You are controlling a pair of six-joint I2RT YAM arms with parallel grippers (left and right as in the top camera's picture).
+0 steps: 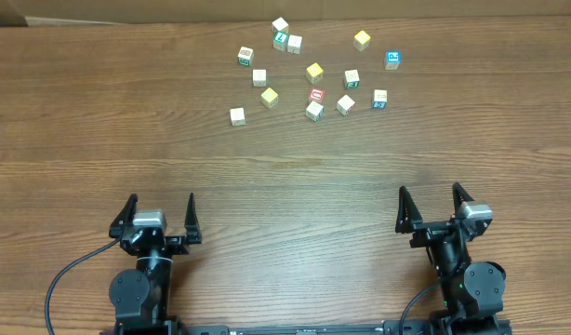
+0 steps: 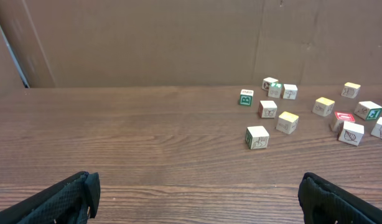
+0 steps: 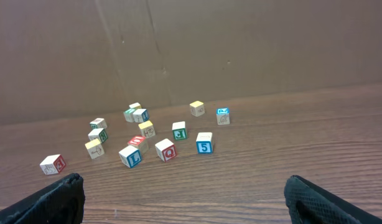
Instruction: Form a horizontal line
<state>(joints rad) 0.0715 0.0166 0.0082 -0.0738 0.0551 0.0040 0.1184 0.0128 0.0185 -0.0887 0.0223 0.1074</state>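
overhead/pincers: my left pincer [image 1: 160,205] & right pincer [image 1: 430,194] both spread wide, nothing held, raised at the near side of the counter [image 1: 72,140].
overhead/cubes: letter cubes all loose & scattered well ahead of both pincers, no line yet. Plain pale cube [image 1: 237,116] is the nearest, ahead-right of my left pincer. Yellow-faced cube [image 1: 270,97] is just past it.
overhead/risk: green-marked cube [image 1: 352,79] sits near the red-marked cube [image 1: 316,95] & blue-marked cube [image 1: 379,99]. Wide jaws dropping there could shove a neighbour or take the wrong one.
left wrist/pincer: left pincer [image 2: 198,186] open, empty btw the fingers.
left wrist/risk: plain pale cube [image 2: 257,137] is ahead-right w/ free space round it, prob. the safe pick. Farther cubes are tiny & marks hard to read, so a colour mix-up is likely.
right wrist/pincer: right pincer [image 3: 183,186] open, empty.
right wrist/risk: cluster lies ahead-left, green-marked cube [image 3: 179,130] just beside the blue-marked cube [image 3: 204,143]. An off-centre pinch could tip or skid a small cube. Both arms reaching into the same patch could clash.
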